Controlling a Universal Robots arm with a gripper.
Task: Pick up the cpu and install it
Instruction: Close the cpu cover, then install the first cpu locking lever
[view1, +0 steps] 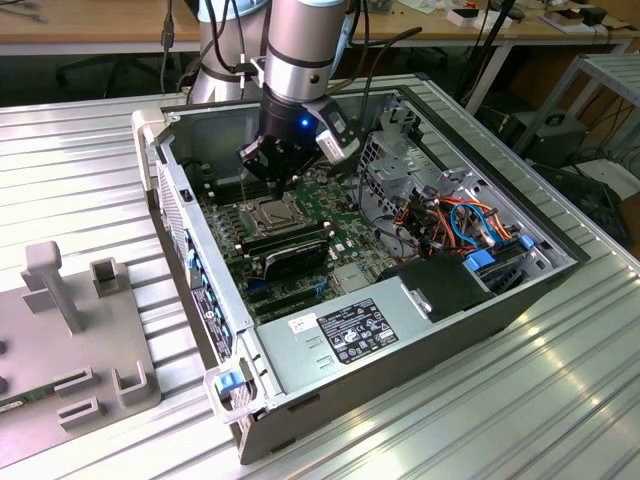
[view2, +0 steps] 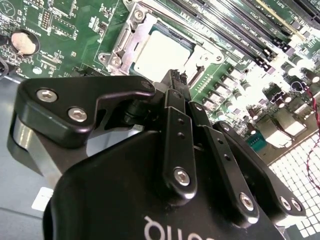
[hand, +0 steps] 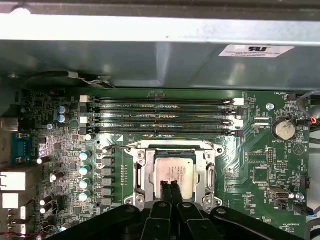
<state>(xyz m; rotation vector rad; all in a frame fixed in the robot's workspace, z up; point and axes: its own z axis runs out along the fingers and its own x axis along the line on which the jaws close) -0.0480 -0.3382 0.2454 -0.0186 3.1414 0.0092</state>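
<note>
The cpu (hand: 175, 167) lies flat in the motherboard socket, its silver-grey top showing through the window of the metal bracket (hand: 141, 172) that frames it. In the second wrist view the cpu (view2: 161, 54) sits just beyond the fingertips. My gripper (hand: 170, 186) hangs over the socket with its two black fingers pressed together and nothing between them. In the exterior view the gripper (view1: 270, 178) is inside the open computer case, directly above the socket (view1: 272, 211).
Black memory slots (hand: 160, 117) run beside the socket, toward the grey case wall (hand: 150, 55). Capacitors (hand: 85, 170) and a coin battery (hand: 283, 129) flank it. Cable bundles (view1: 455, 222) and a power supply (view1: 350, 330) fill the case's other end. A grey fixture (view1: 70, 330) stands outside.
</note>
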